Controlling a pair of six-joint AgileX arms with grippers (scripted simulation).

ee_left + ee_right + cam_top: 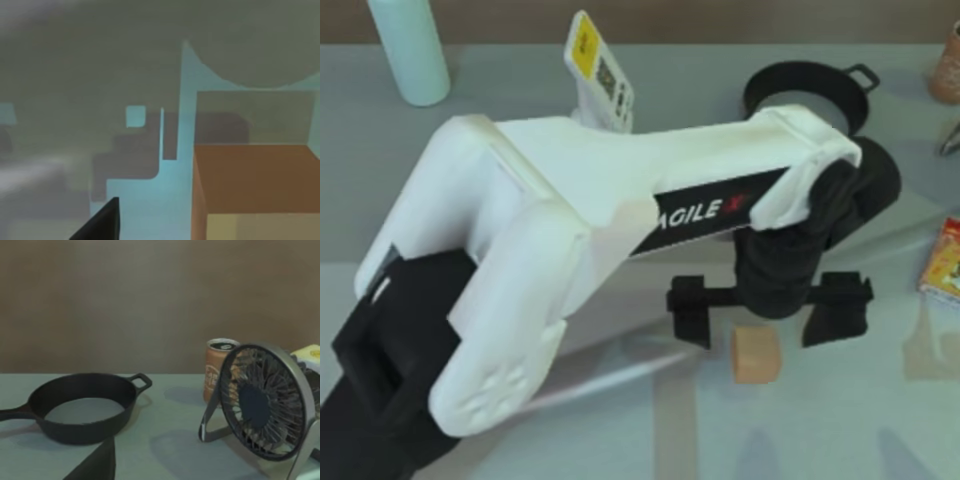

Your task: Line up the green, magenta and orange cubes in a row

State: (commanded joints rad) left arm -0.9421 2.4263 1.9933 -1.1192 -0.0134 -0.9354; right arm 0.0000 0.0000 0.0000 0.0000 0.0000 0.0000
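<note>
- The left gripper [770,308] hangs over the middle of the table with its fingers spread wide, holding nothing; the light orange cube [756,353] sits on the table just below the gap between them in the top view, not touched by either finger.
- In the left wrist view the orange cube [255,190] fills the near corner, close under the camera, with one dark fingertip [102,222] off to its side.
- The step in hand looks like the approach to picking up the orange cube: the fingers are open and near, but not yet around it.
- The next move calls for shifting the gripper over the cube so a finger comes down on each side, lowering, then closing.
- The green and magenta cubes do not show in any view; the white left arm [550,240] covers much of the table, so where the row should go cannot be told.
- The right arm is out of the top view; its wrist camera faces a black skillet [82,407], a small fan [262,407] and a drink can [220,365].
</note>
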